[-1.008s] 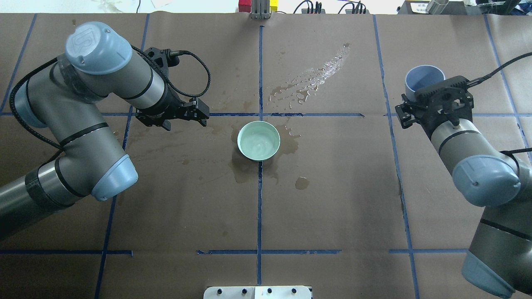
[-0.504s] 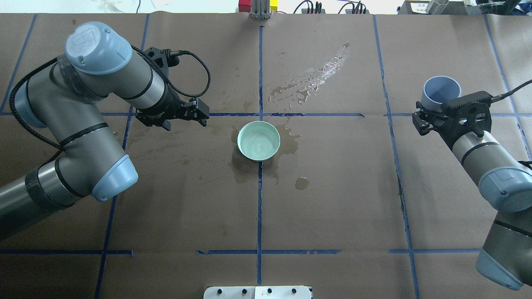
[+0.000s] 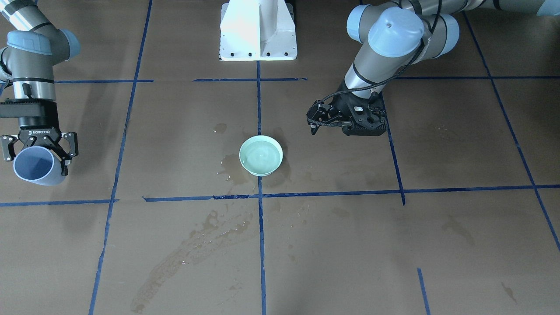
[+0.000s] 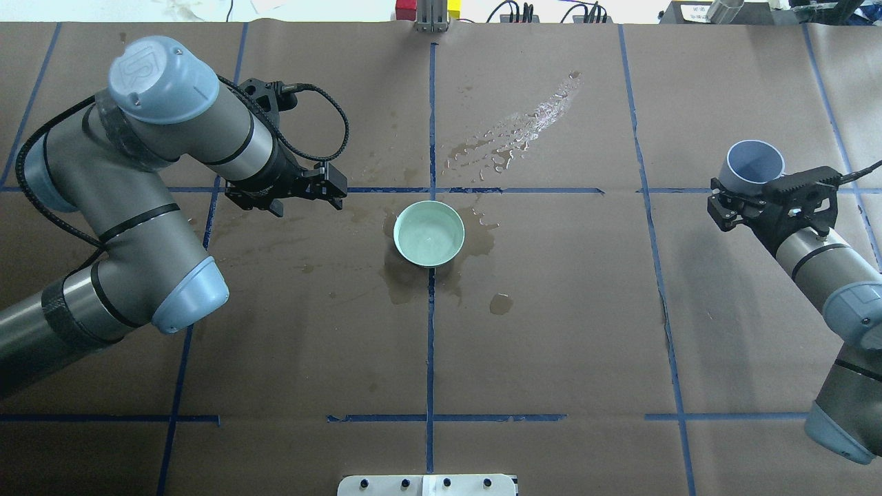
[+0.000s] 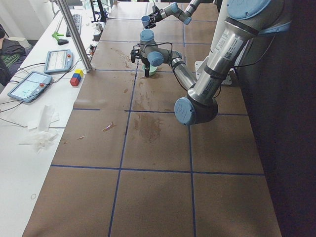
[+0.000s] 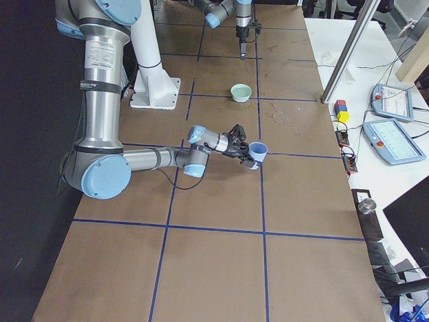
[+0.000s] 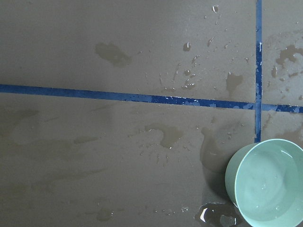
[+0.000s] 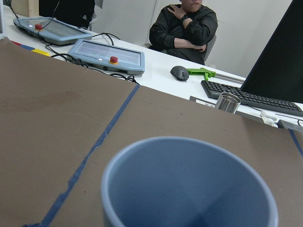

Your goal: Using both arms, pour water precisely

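My right gripper (image 3: 38,151) is clamped on a pale blue plastic cup (image 3: 34,166), well right of the mint-green round bowl (image 4: 428,233) holding clear water (image 7: 270,184); my left gripper (image 4: 329,187) waits beside it, jaws wide open.

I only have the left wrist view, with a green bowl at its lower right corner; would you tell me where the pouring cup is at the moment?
Observer: The right gripper holds a blue cup far off to the robot's right of the green bowl.
Operator: Thank you; is there anything in that cup?
Observer: The right wrist view looks straight into it, and it looks empty to me.
Operator: And is my own gripper carrying something?
Observer: No, the left gripper holds nothing; it hangs beside the bowl, apart from it.
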Available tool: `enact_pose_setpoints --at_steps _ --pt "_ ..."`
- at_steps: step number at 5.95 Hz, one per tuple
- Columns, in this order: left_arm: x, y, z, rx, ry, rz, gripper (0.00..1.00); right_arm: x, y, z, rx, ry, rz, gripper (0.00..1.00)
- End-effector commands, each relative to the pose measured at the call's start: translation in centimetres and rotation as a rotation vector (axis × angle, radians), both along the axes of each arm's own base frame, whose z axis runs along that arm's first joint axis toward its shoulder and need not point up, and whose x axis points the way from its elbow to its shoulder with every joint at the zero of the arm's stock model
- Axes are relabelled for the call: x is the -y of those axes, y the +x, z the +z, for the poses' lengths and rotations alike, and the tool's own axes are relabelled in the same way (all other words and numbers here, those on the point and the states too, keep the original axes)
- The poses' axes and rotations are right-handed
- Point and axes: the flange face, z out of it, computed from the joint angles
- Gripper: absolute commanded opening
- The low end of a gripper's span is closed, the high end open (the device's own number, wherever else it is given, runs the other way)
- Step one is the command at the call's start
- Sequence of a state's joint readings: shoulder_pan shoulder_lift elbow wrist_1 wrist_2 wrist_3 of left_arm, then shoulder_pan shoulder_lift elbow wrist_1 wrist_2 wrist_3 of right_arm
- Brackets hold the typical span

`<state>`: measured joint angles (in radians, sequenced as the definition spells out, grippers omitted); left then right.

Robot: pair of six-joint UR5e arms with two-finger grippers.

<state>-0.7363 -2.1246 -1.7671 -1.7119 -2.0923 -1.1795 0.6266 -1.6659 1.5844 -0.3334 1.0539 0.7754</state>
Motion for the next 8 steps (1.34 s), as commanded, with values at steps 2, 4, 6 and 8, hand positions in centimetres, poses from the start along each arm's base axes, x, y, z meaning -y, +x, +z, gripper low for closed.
enact_pose_setpoints --at_steps 2,4,6,8 --pt "-0.1 0.1 -0.1 -0.001 0.001 0.001 1.00 0.1 -0.4 2.8 0.058 -0.021 -0.004 0.04" --pt "-0.1 0.1 0.0 0.000 0.000 0.001 1.00 0.2 -0.5 3.7 0.043 -0.027 -0.005 0.06" --pt "-0.1 0.1 0.0 0.000 0.000 0.001 1.00 -0.4 0.4 5.6 0.011 -0.046 -0.004 0.09" --pt "-0.1 0.1 0.0 0.000 0.000 0.001 1.00 -0.5 0.4 6.7 -0.005 -0.060 -0.003 0.19"
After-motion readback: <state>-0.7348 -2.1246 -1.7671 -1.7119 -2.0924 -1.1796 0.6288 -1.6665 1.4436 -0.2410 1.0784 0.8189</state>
